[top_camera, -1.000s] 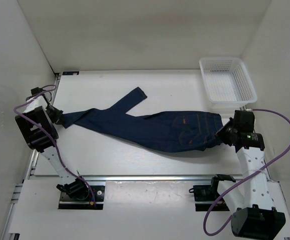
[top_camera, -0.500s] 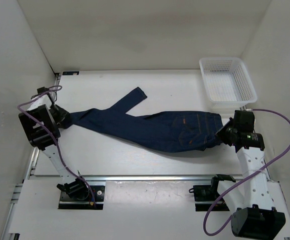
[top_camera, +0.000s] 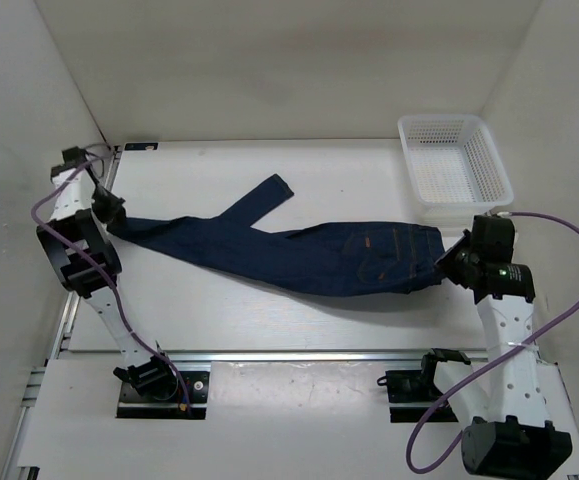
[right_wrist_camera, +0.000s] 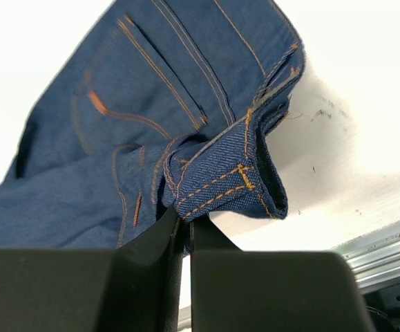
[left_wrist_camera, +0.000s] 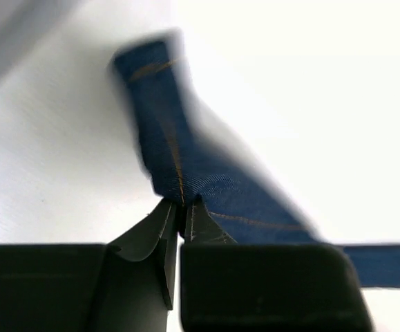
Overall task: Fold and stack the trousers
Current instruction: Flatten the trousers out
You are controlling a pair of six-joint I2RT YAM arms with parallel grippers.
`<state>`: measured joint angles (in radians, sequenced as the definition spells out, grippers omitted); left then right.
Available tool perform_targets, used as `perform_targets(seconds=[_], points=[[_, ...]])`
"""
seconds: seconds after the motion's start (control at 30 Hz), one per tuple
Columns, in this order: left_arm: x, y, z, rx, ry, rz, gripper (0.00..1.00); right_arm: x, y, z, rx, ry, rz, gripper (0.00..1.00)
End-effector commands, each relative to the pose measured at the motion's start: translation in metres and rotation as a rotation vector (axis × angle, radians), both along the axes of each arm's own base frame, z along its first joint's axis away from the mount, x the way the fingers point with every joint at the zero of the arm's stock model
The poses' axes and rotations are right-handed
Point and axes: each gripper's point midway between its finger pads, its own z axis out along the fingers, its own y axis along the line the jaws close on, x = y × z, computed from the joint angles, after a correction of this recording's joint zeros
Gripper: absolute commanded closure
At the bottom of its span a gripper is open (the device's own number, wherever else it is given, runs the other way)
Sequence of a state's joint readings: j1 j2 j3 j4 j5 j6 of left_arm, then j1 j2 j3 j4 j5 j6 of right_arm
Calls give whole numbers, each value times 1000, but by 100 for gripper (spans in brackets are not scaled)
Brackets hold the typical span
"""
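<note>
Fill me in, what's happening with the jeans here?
Both arms have the trousers by their ends, spread across the table. The left claw is shut on the end of one leg at the left side. The right claw is shut on the waistband at the right. The free leg lies angled toward the back. No fold has been made yet. A white basket sits at the back right, apart from the trousers.

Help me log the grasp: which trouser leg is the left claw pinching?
The near leg, stretched out leftward; the left claw is shut on its end. The far leg angles away from the arms and lies free, touched by neither claw.
</note>
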<state>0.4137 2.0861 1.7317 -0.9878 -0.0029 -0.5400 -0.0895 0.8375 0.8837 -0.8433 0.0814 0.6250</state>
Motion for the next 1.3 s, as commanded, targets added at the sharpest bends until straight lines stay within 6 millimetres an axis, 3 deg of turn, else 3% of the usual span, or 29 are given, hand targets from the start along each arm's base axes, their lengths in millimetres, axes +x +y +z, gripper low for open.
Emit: perform_targets(seconds=[0.0, 0.03, 0.1, 0.2, 0.3, 0.47, 0.6, 0.63, 0.7, 0.73, 0.77, 0.83, 0.93, 1.0, 1.03, 1.07, 1.1, 1.13, 1.17, 1.2, 1.23, 1.27], points=[[21, 3, 115, 82, -228, -5, 90, 12, -10, 46, -59, -107, -21, 97], [26, 5, 133, 98, -265, -6, 90, 14, -11, 52, -60, -122, -22, 97], [21, 5, 151, 116, -284, -2, 90, 6, -14, 57, -78, -118, -39, 97], [11, 4, 163, 119, -301, 18, 90, -10, -20, 68, -106, -129, -66, 97], [-7, 7, 159, 109, -289, 40, 90, -27, -18, 64, -99, -113, -72, 97], [-43, 11, 127, 77, -204, 77, 90, -60, -1, 27, -13, -26, -51, 99], [-74, 22, 116, 126, -132, 114, 90, -91, 8, 26, 28, -46, -54, 99], [-78, 21, 115, 132, -126, 118, 90, -104, 10, 22, 40, -10, -66, 93], [-85, 22, 105, 122, -96, 116, 77, -110, 14, 26, 46, -12, -36, 77], [-84, 19, 105, 113, -100, 98, 63, -117, 16, 27, 60, 8, -52, 46], [-84, 13, 102, 82, -102, 78, 47, -116, 15, 39, 59, -28, -51, 29], [-82, 9, 99, 57, -106, 51, 2, -117, 11, 47, 35, -43, -59, 5], [-69, 0, 109, 81, -137, -11, 0, -113, -1, 62, -26, -64, -83, 3], [-60, -11, 114, 95, -151, -73, 8, -102, -6, 72, -53, -91, -87, 9], [-56, -18, 117, 89, -165, -112, 19, -92, -7, 80, -67, -122, -74, 34], [-51, -25, 122, 91, -180, -148, 56, -86, -3, 82, -57, -130, -50, 57], [-45, -34, 119, 82, -185, -210, 71, -79, 0, 84, -43, -136, -36, 78], [-36, -57, 123, 73, -205, -293, 80, -71, 4, 78, -22, -111, -17, 91], [-29, -72, 117, 54, -197, -351, 82, -57, 10, 78, -3, -133, 18, 99], [-25, -87, 112, 36, -189, -407, 82, -51, 23, 73, 54, -123, 73, 100], [-15, -120, 112, 27, -197, -509, 80, -44, 29, 52, 97, -65, 82, 100], [-10, -137, 100, 13, -168, -565, 77, -29, 35, 50, 129, -96, 104, 98]])
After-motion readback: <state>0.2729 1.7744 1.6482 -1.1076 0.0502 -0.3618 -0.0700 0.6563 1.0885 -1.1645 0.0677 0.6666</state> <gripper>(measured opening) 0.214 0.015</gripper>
